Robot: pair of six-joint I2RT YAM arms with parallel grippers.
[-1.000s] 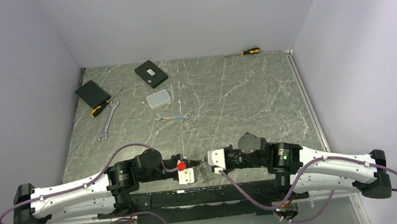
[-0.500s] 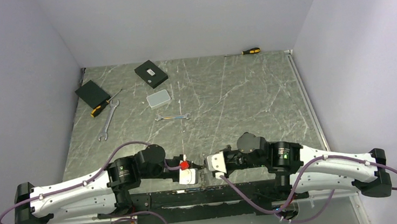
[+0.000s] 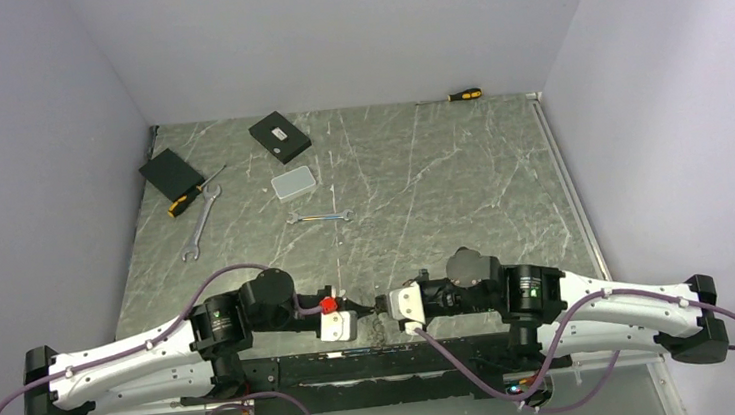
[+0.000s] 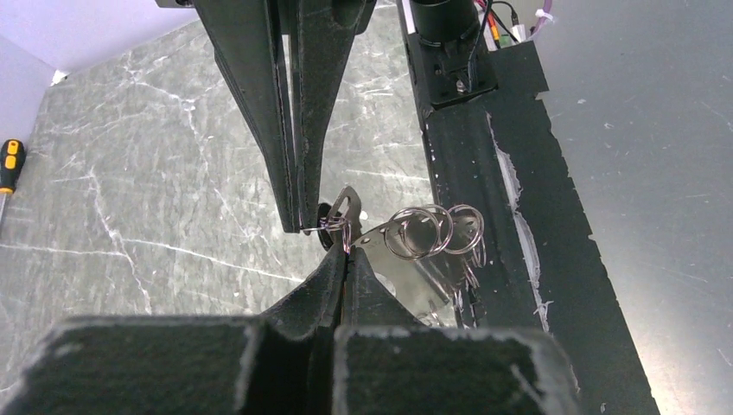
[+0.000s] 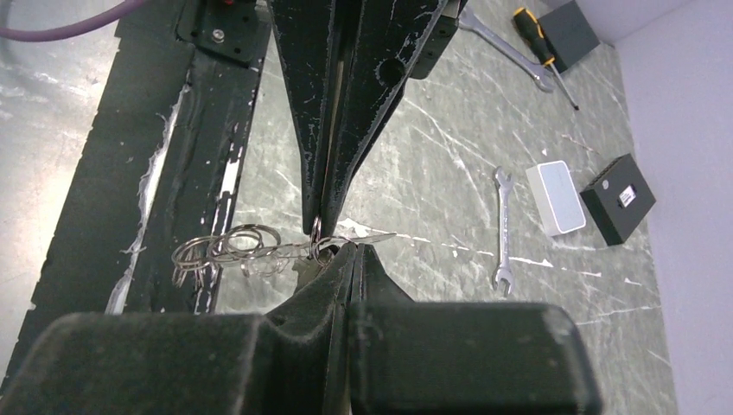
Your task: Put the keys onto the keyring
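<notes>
Two sets of jaws, left gripper [image 4: 346, 258] and right gripper [image 5: 350, 249], are pressed together tip to tip above the black base strip [image 4: 484, 164] on the light, floppy, slippery keyring [image 4: 430, 230] hung between them, whose small stiff keys [image 4: 347, 205] are judged best pinched flat by the head.

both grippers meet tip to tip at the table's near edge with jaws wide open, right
No, the jaws are shut, not wide open: both wrist views show left gripper and right gripper closed, meeting tip to tip at the near edge.
</notes>
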